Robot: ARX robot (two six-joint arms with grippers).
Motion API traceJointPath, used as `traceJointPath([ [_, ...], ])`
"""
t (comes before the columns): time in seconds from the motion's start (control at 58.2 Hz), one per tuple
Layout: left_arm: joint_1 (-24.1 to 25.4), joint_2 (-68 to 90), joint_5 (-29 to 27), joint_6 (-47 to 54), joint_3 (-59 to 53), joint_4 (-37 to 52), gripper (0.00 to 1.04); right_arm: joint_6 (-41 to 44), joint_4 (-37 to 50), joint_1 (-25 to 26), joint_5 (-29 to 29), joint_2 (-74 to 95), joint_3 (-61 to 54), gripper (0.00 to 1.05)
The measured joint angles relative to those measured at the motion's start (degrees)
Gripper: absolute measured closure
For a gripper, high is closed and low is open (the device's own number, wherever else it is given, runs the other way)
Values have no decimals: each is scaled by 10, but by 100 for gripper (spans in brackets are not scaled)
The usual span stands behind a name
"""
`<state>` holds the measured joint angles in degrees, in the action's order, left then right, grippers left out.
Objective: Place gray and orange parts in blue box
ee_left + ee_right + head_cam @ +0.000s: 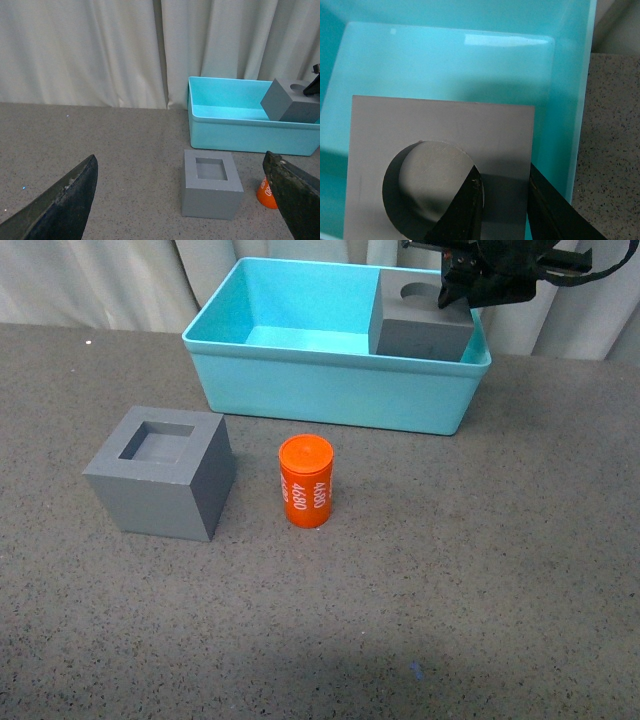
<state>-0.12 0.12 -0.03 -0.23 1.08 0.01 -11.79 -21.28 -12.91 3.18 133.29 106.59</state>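
The gray cube with the round recess (423,325) is inside the blue box (330,380), at its right end. My right gripper (458,292) is shut on its wall, one finger in the recess and one outside, as the right wrist view (504,175) shows. The cube with the square recess (162,470) stands on the table at the left. The orange cylinder (306,481) with white "4680" print stands upright beside it. My left gripper (180,200) is open and empty, with the square-recess cube (211,182) ahead between its fingers.
White curtains (125,50) hang behind the table. The gray speckled tabletop (450,590) stretches in front of the box. In the left wrist view the blue box (240,135) stands beyond the square-recess cube, and the orange cylinder (266,192) peeks out beside one finger.
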Motion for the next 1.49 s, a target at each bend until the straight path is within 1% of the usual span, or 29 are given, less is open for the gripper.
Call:
traceJointPath([
  [0.343, 0, 0, 0, 0, 0, 0, 7, 9, -68, 5, 8, 87, 87, 87],
  [0.498, 0, 0, 0, 0, 0, 0, 7, 9, -64, 4, 9, 89, 89, 86],
  [0.532, 0, 0, 0, 0, 0, 0, 7, 8, -61, 4, 10, 89, 89, 83],
  [0.635, 0, 0, 0, 0, 0, 0, 7, -8, -35, 6, 26, 74, 70, 63],
  [0.704, 0, 0, 0, 0, 0, 0, 7, -17, -19, 7, 33, 57, 49, 54],
  [0.807, 0, 0, 0, 0, 0, 0, 7, -29, 29, 9, 40, -6, -17, 33],
  [0.841, 0, 0, 0, 0, 0, 0, 7, -35, 58, 9, 43, -40, -51, 24],
  [0.91, 0, 0, 0, 0, 0, 0, 7, -34, 115, 9, 29, -102, -113, 10],
  [0.944, 0, 0, 0, 0, 0, 0, 7, -31, 137, 9, 19, -126, -138, 8],
  [1.013, 0, 0, 0, 0, 0, 0, 7, -27, 184, 9, -11, -175, -192, 10],
  [1.099, 0, 0, 0, 0, 0, 0, 7, -23, 236, 10, -32, -231, -256, 10],
  [1.219, 0, 0, 0, 0, 0, 0, 7, 16, 340, 10, -87, -304, -367, 10],
  [1.236, 0, 0, 0, 0, 0, 0, 7, 33, 381, 12, -101, -315, -393, 13],
  [1.253, 0, 0, 0, 0, 0, 0, 7, 54, 455, 13, -122, -330, -437, 18],
  [1.271, 0, 0, 0, 0, 0, 0, 7, 60, 480, 14, -126, -335, -451, 19],
  [1.288, 0, 0, 0, 0, 0, 0, 7, 70, 525, 16, -130, -343, -479, 23],
  [1.322, 0, 0, 0, 0, 0, 0, 7, 86, 620, 24, -129, -366, -547, 32],
  [1.356, 0, 0, 0, 0, 0, 0, 7, 95, 674, 30, -127, -384, -594, 39],
  [1.374, 0, 0, 0, 0, 0, 0, 7, 101, 701, 35, -124, -398, -624, 44],
  [1.442, 0, 0, 0, 0, 0, 0, 7, 109, 741, 48, -115, -441, -699, 61],
  [1.459, 0, 0, 0, 0, 0, 0, 7, 110, 743, 50, -114, -446, -706, 62],
  [1.494, 0, 0, 0, 0, 0, 0, 7, 112, 751, 54, -108, -463, -732, 69],
])
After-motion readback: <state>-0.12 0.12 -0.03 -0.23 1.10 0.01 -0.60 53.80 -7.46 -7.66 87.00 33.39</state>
